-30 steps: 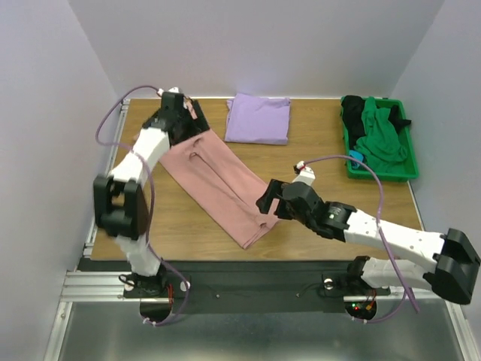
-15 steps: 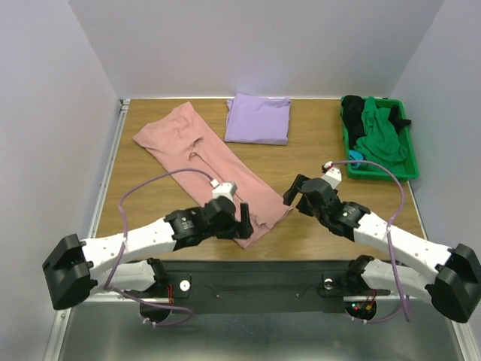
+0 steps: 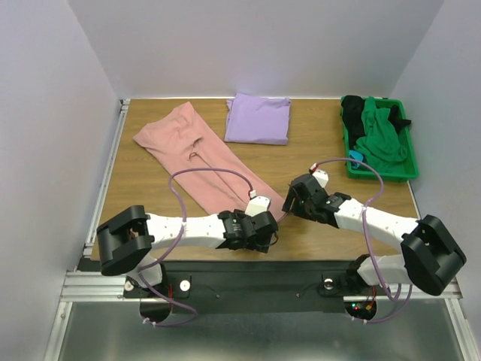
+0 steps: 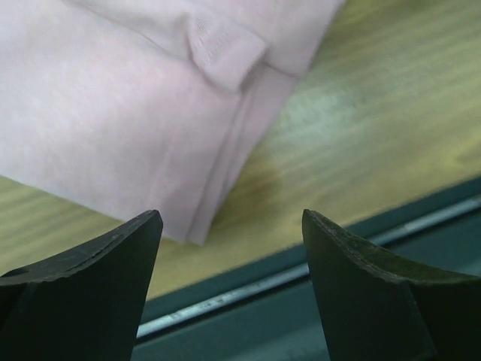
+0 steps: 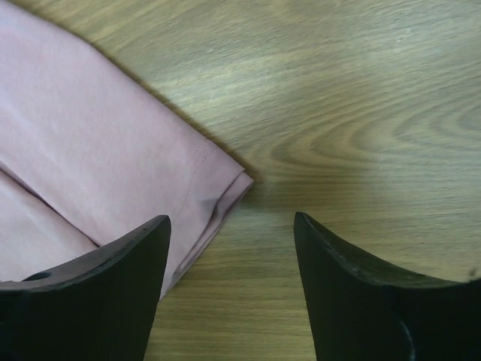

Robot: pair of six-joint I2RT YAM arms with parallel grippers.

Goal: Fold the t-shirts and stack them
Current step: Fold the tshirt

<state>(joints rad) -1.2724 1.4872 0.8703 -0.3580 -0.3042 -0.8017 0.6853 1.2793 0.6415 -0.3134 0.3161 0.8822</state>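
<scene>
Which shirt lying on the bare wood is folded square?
The plain lavender cloth t-shirt at the far edge; the dusty-pink cloth t-shirt is a long diagonal strip.

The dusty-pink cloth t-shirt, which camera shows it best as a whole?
The top external view: the dusty-pink cloth t-shirt lies there as one long strip, only its near end partly hidden. Each wrist view shows just one corner of that end.
</scene>
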